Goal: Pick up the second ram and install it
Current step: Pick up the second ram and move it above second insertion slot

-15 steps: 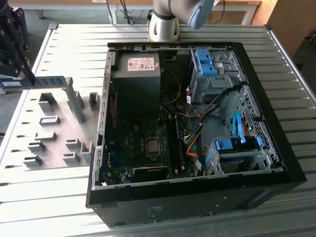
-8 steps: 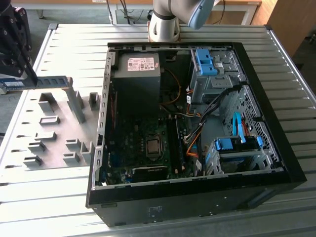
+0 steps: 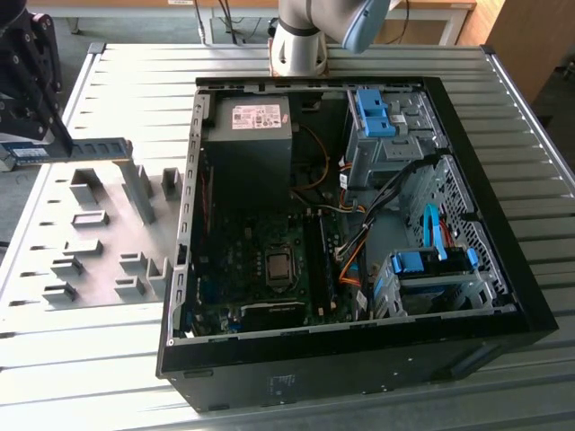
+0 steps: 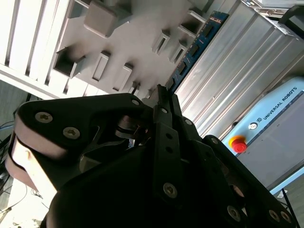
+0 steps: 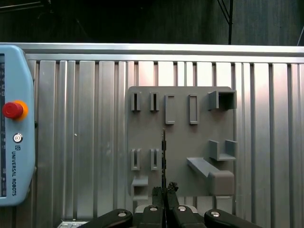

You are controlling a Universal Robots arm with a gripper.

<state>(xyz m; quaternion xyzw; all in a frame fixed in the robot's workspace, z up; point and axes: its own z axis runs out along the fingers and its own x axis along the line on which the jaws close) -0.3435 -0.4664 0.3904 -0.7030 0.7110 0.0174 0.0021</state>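
Gripper closed tight on the second ram, the two black fingers pinching the flat faces of the stick. In the first wrist view the stick shows edge-on as a thin dark line running out from between the fingertips. In the exterior view the gripper carries the ram lying level, with its long edge facing the camera and part of it sticking out on either side of the fingers. In the second wrist view the blue board with its row of dark chips reaches away past the gripper's body.

Below the ram lies a grey holder plate with raised slots and blocks. The ram hangs over the plate; I cannot tell whether it touches one of the blocks.

The plate rests on a ribbed metal worktop. A light-blue teach pendant with a red button sits apart from the plate. On the exterior view's right of the plate stands an open black computer case, well apart from the ram, showing its mainboard, cables and blue drive-bay clips.
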